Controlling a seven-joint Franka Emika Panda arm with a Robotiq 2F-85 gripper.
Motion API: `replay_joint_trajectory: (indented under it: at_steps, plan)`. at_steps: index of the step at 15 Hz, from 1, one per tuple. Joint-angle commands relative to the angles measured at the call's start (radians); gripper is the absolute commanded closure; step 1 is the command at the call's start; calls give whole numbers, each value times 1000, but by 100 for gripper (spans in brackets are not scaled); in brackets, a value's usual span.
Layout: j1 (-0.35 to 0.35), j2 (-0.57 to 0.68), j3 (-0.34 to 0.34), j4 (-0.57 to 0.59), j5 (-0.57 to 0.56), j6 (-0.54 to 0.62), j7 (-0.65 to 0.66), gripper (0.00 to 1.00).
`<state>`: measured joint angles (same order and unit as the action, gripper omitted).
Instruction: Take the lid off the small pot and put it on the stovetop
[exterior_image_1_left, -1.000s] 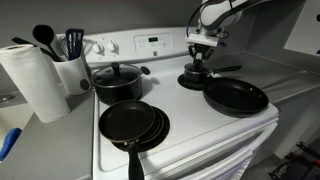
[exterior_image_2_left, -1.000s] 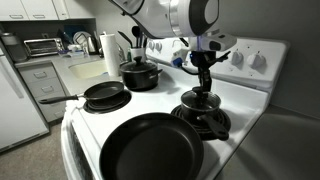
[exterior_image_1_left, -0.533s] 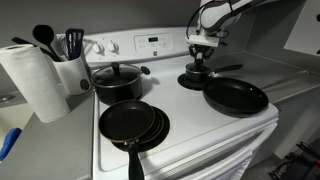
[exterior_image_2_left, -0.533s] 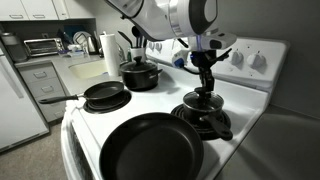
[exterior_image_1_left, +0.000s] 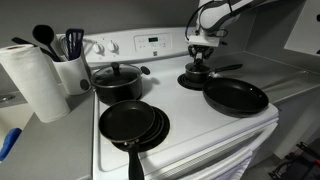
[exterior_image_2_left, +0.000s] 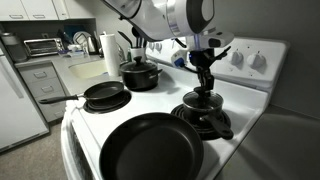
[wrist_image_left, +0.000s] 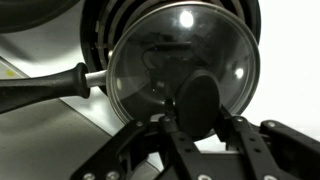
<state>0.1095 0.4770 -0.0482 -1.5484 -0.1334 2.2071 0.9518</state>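
Stillness for the last second: our gripper (exterior_image_2_left: 203, 88) stays clamped on the lid (wrist_image_left: 185, 60), directly beneath it on the small pot (exterior_image_2_left: 203, 120); we judge lifting is next.

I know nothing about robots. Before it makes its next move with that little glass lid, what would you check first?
1. The gripper centred over the knob of the lid: ok.
2. Jaws gripping the knob firmly: cannot tell.
3. Lid lifted clear of the small pot: cannot tell.
4. Bare stovetop nearby for setting it down: ok.
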Motion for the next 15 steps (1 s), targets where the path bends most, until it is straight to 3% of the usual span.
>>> replay_joint_trajectory:
  at_steps: [1, 15]
  plan:
    - [15, -31, -7, -5, -1, -19, -35, 86]
    - [35, -137, 20, -54, 13, -39, -111, 86]
